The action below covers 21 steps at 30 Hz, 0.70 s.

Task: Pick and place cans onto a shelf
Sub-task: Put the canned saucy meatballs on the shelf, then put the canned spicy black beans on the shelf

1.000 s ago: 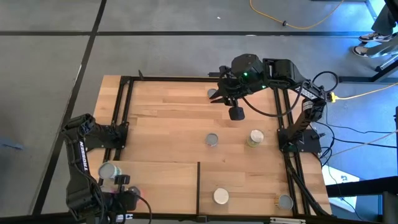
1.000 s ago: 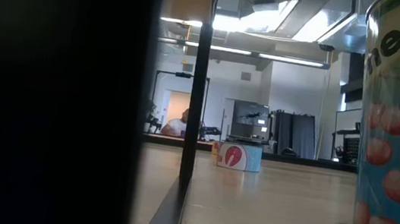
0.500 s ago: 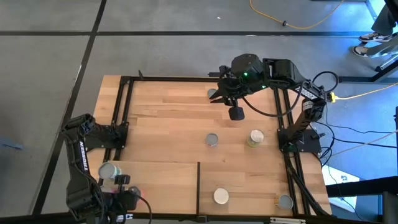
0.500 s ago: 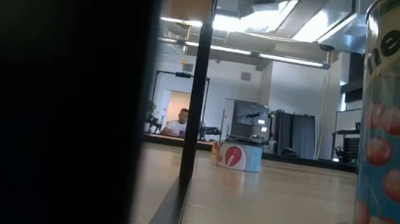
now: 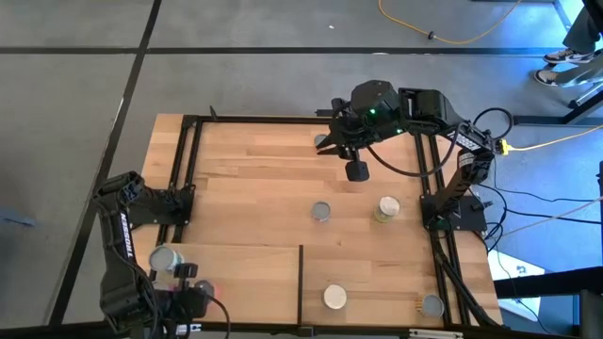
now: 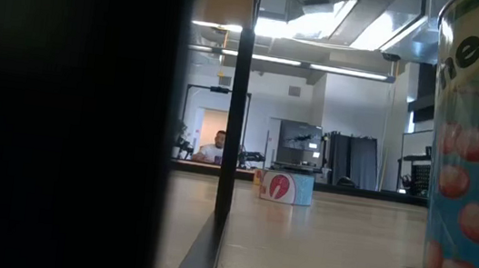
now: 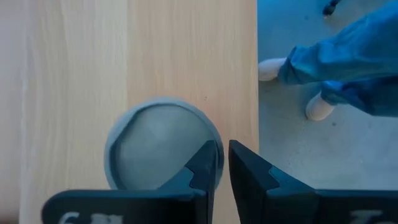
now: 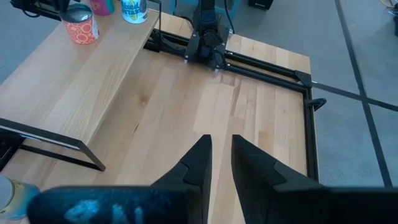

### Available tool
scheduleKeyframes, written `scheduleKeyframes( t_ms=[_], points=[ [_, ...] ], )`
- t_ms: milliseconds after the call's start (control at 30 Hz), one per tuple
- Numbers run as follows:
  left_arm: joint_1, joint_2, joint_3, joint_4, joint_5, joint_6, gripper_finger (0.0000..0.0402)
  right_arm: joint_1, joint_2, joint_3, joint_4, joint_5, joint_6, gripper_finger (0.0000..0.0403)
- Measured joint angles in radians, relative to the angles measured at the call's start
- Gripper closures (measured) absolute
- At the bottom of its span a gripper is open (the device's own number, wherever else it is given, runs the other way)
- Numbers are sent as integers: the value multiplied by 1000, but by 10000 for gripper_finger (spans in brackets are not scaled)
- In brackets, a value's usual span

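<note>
My table (image 5: 254, 188) is pale, smooth, matt wood planks framed in thin black metal. The can (image 7: 163, 144) beneath my left gripper (image 7: 222, 163) has a dull grey metal lid.

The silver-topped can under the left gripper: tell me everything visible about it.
The small cylindrical can with a plain silver-grey lid stands upright on the raised light-wood shelf, near its left edge. From above, only its round, dull metallic lid and rim show; a red-orange patterned label is visible from the side. The left gripper hangs directly over it, dark fingertips overlapping the lid's edge; whether they touch it cannot be told. Nothing else stands against the can in these views.
</note>
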Motion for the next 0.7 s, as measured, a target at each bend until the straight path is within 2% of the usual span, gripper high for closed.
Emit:
scheduleKeyframes(
  t_ms=[133, 233, 467, 700],
  points=[
    [5, 0, 21, -4, 4, -4, 362, 0, -2, 0, -1, 0, 0, 339],
    [5, -2, 83, -47, -30, -5, 362, 2, -13, 0, -4, 0, 0, 339],
    [5, -5, 253, -247, -166, -7, 363, 14, -64, 1, -51, 0, 14, 339],
    [44, -82, 262, -241, -315, 95, 364, 14, -91, 1, -179, 7, 87, 339]
  ],
)
